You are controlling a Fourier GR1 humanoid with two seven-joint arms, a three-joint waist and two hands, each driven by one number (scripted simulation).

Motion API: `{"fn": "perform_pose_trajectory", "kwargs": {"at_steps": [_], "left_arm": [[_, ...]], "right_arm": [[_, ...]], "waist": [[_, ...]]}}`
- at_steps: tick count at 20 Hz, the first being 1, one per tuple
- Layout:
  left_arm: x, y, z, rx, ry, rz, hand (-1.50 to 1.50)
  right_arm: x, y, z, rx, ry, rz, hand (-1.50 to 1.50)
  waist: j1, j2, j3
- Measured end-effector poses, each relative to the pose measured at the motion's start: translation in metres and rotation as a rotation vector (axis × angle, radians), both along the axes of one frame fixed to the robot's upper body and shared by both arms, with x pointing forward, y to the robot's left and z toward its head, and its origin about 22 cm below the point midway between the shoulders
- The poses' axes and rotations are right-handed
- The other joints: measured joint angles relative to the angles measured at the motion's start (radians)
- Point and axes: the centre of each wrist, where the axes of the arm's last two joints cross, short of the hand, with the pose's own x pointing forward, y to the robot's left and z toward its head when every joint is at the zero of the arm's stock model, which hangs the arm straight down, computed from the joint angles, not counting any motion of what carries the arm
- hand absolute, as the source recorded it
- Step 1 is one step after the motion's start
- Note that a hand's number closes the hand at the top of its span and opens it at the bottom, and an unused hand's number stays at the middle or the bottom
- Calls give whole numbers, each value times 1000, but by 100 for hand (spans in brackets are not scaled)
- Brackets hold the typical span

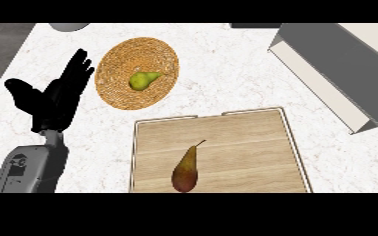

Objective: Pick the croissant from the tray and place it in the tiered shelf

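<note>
one hand only is in view for you, the left hand (55, 95), resting at the view's left side with its fingers straight, spread a little apart and pointing up, holding nothing. its grey forearm rises from the lower edge. the right hand is not visible. just to the right of the fingertips is a woven plate (118, 87) carrying a green pear (143, 80). below and right of the fingers is the wooden tray (236, 140), and on it lies a brownish pear (185, 172), not a croissant; no croissant is visible. i judge this pear is the thing to pick. the tiered shelf (332, 65) stands well apart, at the far right.
</note>
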Motion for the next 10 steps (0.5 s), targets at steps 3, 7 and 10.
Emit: {"fn": "perform_pose_trajectory", "kwargs": {"at_steps": [3,7,10], "left_arm": [[-1,-2,5,3,0,0,0],[-3,1,10,1,1,-3,0],[-2,2,4,0,2,-5,0]], "right_arm": [[10,-19,-9,1,0,-5,150],[18,-45,-18,3,0,-3,150],[22,-53,-24,1,-3,-3,150]], "waist": [[2,0,0],[3,0,0],[2,0,0]]}}
